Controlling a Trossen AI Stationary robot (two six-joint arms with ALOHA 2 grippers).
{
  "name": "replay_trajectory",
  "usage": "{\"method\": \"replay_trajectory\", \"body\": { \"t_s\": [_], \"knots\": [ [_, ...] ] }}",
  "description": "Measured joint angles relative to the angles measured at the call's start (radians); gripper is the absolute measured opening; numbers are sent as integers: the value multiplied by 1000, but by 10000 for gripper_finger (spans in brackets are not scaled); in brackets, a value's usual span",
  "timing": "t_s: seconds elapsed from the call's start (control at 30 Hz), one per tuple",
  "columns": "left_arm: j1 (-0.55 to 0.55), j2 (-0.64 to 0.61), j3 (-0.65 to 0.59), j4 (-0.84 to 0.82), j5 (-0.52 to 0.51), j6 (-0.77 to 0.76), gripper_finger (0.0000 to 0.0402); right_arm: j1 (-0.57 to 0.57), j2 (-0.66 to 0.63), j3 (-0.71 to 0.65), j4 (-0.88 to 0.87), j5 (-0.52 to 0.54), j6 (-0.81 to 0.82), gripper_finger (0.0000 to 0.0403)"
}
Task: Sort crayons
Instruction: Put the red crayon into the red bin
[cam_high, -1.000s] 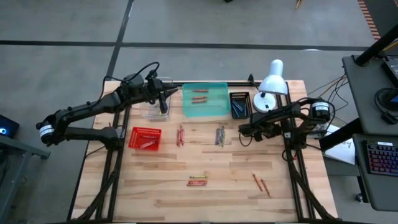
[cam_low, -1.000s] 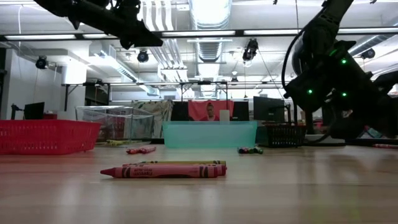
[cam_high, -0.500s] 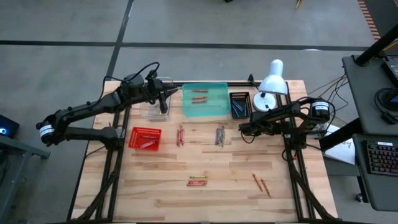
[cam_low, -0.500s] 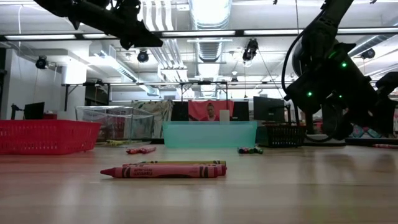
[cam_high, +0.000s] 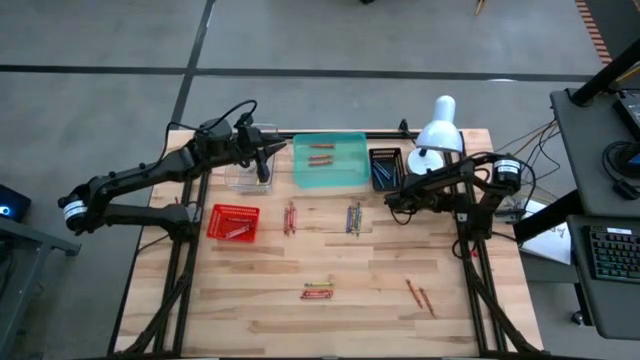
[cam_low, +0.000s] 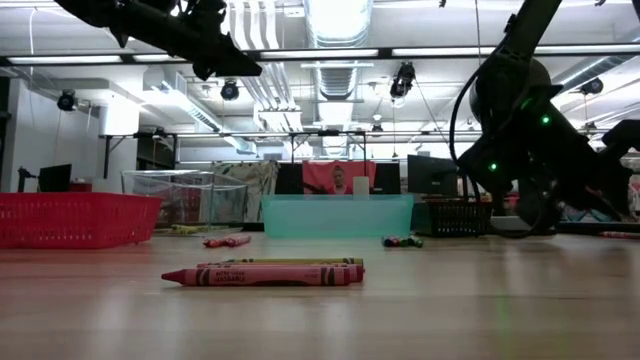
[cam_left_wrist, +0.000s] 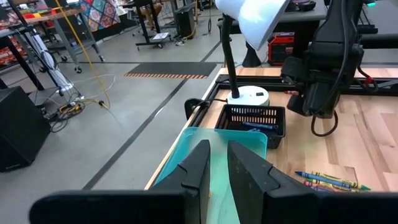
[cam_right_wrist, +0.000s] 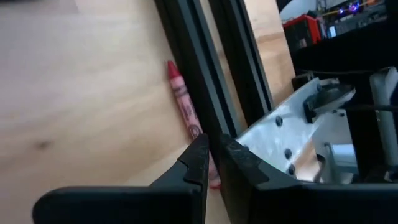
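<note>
Nearest the table's front edge, a red crayon (cam_low: 260, 275) lies flat with another stick close behind it; its paper label carries dark print too small to read. Further right on the wooden table (cam_high: 360, 300), 2 orange-red crayons (cam_high: 420, 295) lie near each other. Mid-table, a reddish cluster (cam_high: 290, 216) and a mixed blue-green cluster (cam_high: 353, 217) lie apart, with a red mesh basket (cam_high: 233, 222) at the left holding more sticks. At the back, the teal tray (cam_high: 330, 162) holds 3 reddish crayons, and a black basket (cam_high: 385, 168) holds blue ones beside a white lamp (cam_high: 436, 135). The left gripper (cam_left_wrist: 216, 167) hangs above a clear bin (cam_high: 247, 175), fingers nearly together, holding nothing. The right gripper (cam_right_wrist: 210, 158) sits low beside the lamp, fingers pressed almost shut and empty, a red crayon (cam_right_wrist: 184, 106) on the wood beyond them.
</note>
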Motion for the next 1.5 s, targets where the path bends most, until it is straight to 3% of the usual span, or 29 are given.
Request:
{"method": "replay_trajectory", "body": {
  "t_s": [0.3, 0.8, 1.1, 1.5],
  "knots": [
    [0, 0, 0, 0, 0, 0, 39, -21, 1, -10, 40, 72, 36, 27],
    [0, 0, 0, -21, 0, -4, 39, -67, 1, -19, 55, 72, 134, 27],
    [0, 0, 0, -22, 0, 21, 39, -75, 1, -26, 64, 99, 313, 27],
    [0, 0, 0, -28, 0, 39, 39, -75, 1, -26, 76, 64, 327, 27]
  ]
}}
